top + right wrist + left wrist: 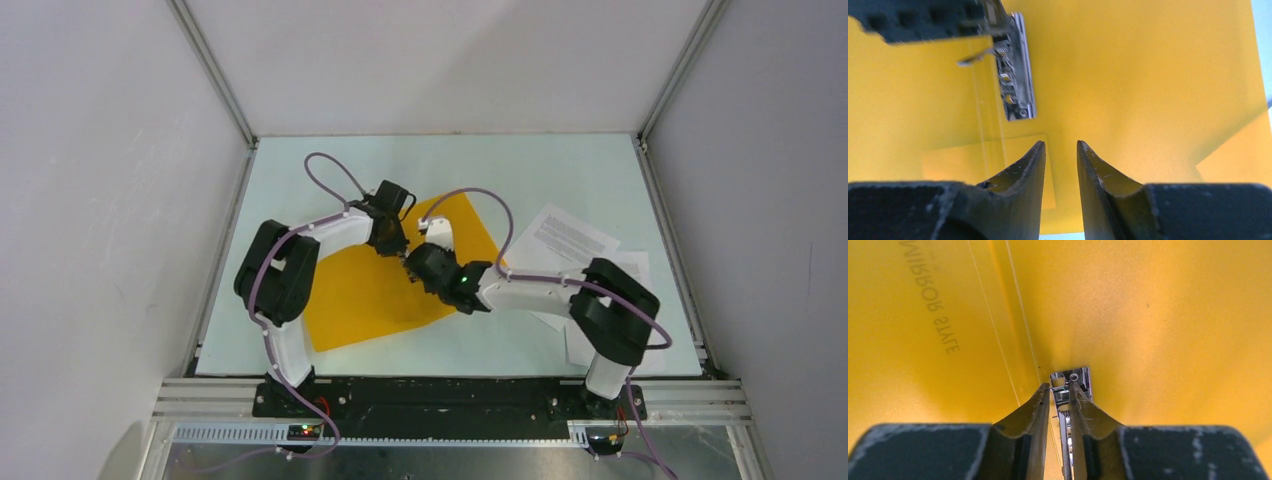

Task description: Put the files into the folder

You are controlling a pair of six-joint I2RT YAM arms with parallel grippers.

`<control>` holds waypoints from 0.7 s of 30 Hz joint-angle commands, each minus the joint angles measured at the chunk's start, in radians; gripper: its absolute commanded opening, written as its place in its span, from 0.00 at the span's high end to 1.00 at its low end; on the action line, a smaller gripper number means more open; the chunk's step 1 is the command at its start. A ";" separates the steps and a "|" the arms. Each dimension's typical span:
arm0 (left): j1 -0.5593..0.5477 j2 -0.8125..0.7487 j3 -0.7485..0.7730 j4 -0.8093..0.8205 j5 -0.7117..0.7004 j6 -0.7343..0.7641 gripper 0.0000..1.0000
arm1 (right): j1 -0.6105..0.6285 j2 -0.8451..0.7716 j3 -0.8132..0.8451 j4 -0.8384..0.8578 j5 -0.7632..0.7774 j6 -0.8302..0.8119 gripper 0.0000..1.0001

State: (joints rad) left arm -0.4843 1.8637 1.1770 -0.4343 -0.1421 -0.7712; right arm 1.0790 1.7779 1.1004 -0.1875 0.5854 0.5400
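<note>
- Pinching the clip [1078, 376], left gripper [1060, 386] is nearly closed on it; a slip could let it snap shut before any paper goes in.
- Right gripper [1061, 144] hangs slightly open, empty, over the folder [370, 290]; files [570, 235] lie to its right, and dragging them could scatter sheets.

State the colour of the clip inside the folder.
Shiny silver clip, best seen in the right wrist view.

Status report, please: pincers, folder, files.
Left pincer shut on metal clip inside open folder. Right pincer open, empty, over folder. Files on table, not yet in.
</note>
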 commanded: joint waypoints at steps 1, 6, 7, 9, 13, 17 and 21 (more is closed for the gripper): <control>-0.013 0.043 0.042 -0.066 0.040 0.088 0.74 | -0.079 -0.093 -0.035 0.091 -0.216 -0.035 0.65; -0.019 0.021 0.118 -0.068 0.063 0.142 0.64 | -0.146 -0.103 -0.066 0.166 -0.429 -0.034 0.65; -0.019 0.013 0.128 -0.069 0.062 0.147 0.60 | -0.155 -0.102 -0.071 0.194 -0.453 -0.030 0.65; -0.019 0.001 0.159 -0.076 0.059 0.165 0.56 | -0.184 -0.090 -0.073 0.235 -0.523 -0.011 0.66; -0.007 -0.028 0.223 -0.100 0.051 0.188 0.48 | -0.220 -0.045 -0.073 0.306 -0.653 0.001 0.66; 0.022 -0.071 0.275 -0.128 0.050 0.202 0.43 | -0.239 -0.009 -0.073 0.367 -0.745 0.016 0.66; 0.057 -0.136 0.278 -0.153 0.042 0.209 0.42 | -0.245 0.043 -0.068 0.420 -0.816 0.040 0.68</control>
State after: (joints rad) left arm -0.4671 1.8362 1.4178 -0.5488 -0.0925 -0.5961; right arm 0.8398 1.7733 1.0233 0.1265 -0.1097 0.5499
